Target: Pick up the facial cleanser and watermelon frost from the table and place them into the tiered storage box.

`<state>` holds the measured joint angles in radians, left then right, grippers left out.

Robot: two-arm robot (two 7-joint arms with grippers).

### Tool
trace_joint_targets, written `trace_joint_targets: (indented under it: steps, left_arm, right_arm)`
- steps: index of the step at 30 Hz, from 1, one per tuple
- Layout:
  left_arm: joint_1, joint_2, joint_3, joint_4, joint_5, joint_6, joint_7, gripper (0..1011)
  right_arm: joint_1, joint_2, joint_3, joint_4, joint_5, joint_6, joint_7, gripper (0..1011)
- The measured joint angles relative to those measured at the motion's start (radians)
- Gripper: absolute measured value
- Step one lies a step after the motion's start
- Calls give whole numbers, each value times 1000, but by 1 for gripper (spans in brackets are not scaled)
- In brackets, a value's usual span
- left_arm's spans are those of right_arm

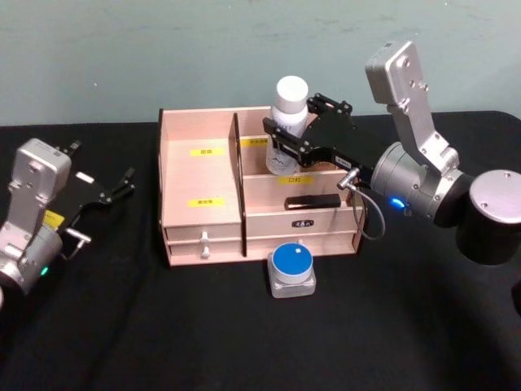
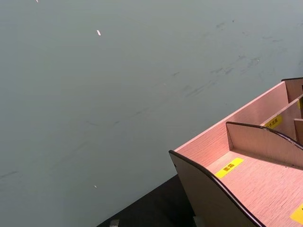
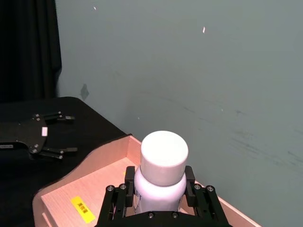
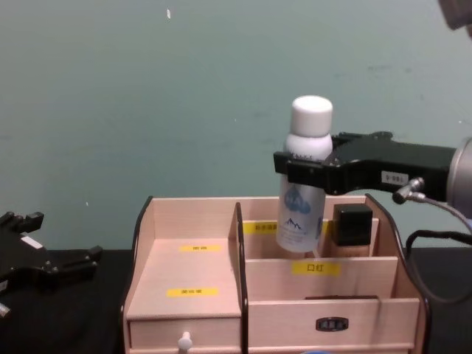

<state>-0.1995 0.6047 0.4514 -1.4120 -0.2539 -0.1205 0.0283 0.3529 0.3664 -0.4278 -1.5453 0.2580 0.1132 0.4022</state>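
While aloft, cleanser (image 1: 291, 91) in right gripper (image 1: 292, 135)

A dull grey-green wall (image 1: 163, 49) spans the whole back, scuffed and flecked with small white specks. Below it lies a black, cloth-covered surface (image 1: 122, 326). A dark curtain (image 3: 28, 47) hangs where the wall ends.

This reads as a robotics lab or test bay, not a home or shop; the table (image 1: 122, 326) is draped in plain black cloth, and behind its far edge stands a bare, scuffed grey-green wall (image 1: 163, 49) with a black curtain (image 3: 28, 47) beside it. A silver left arm (image 1: 28, 220) and right arm (image 1: 419, 179) flank the table's side edges; the tiered storage box (image 1: 199, 175) carries printed yellow labels (image 1: 207, 151), like a staged prop.
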Motion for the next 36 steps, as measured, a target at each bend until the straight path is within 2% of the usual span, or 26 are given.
trace_joint_targets:
  steps: [12,36]
  left_arm:
    - [0,0,0,0,0,0,0,1009]
    - [0,0,0,0,0,0,0,1009]
  right_arm:
    - [37,-30,-5,78,-21,-27,0,611]
    - [81,-72,-15,180,-36,-61,19,611]
